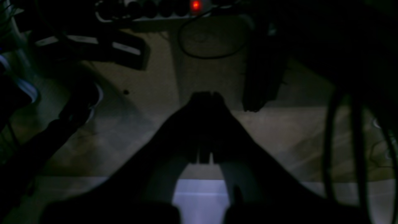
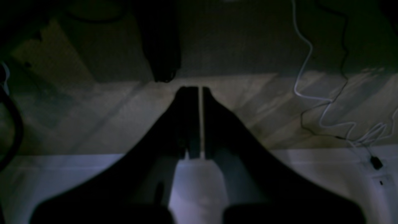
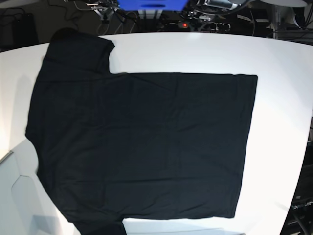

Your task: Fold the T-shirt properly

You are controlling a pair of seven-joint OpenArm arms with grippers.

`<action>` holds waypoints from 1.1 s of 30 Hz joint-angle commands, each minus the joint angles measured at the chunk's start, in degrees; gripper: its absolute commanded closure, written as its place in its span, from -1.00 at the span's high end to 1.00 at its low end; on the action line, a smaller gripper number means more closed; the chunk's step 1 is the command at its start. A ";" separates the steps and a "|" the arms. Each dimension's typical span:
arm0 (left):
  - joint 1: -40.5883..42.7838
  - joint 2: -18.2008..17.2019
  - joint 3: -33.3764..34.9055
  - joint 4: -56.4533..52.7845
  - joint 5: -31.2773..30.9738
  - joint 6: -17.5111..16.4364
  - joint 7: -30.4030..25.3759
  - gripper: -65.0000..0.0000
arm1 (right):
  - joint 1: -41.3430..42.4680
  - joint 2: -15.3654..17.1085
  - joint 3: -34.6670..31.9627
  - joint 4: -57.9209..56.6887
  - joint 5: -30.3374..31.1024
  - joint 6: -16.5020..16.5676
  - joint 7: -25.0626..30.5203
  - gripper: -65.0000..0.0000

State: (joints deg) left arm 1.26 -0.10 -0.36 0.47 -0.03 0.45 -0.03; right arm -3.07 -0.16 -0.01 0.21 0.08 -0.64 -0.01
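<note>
Base view is showing the T-shirt (image 3: pixel 142 142) lying spread flat on the white table (image 3: pixel 279 63), plain black side up, with its long axis running left to right across the frame: the straight hem is facing the view's right, and the shoulders and sleeves are sitting at the view's left. One sleeve is reaching toward the far left corner of the table, and the other is running off the near edge of the frame at the lower left. The cloth is looking smooth, with only faint creases, and it is covering most of the tabletop, leaving a bare white strip along the right and far sides. Both of my grippers are appearing at the top edge of this view. My left gripper (image 1: pixel 205 95), seen from its own wrist camera, is hanging over a dim floor rather than over the shirt; its dark fingers are pressing together at the tips with no gap between them, and nothing is sitting between them. Beyond it a power strip with a red light (image 1: pixel 195 4) is glowing at the far edge, with a black cable (image 1: pixel 199 46) looping beside it. My right gripper (image 2: pixel 200 90) is likewise pointing at the floor, its jaws nearly closed, with just a thin bright slit showing between the fingers, and it is gripping nothing. A white cable (image 2: pixel 306 71) is trailing across the floor to its right
</note>
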 commanded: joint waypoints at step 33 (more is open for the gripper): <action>1.69 1.64 -0.03 0.19 -0.01 -0.40 0.52 -0.99 | -6.20 0.12 -0.30 13.64 0.23 0.95 -5.57 -1.00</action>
State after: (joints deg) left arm 2.85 1.61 -0.34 0.73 -0.03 0.21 0.23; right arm -8.95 -0.12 -0.19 13.78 0.08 -0.62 -5.37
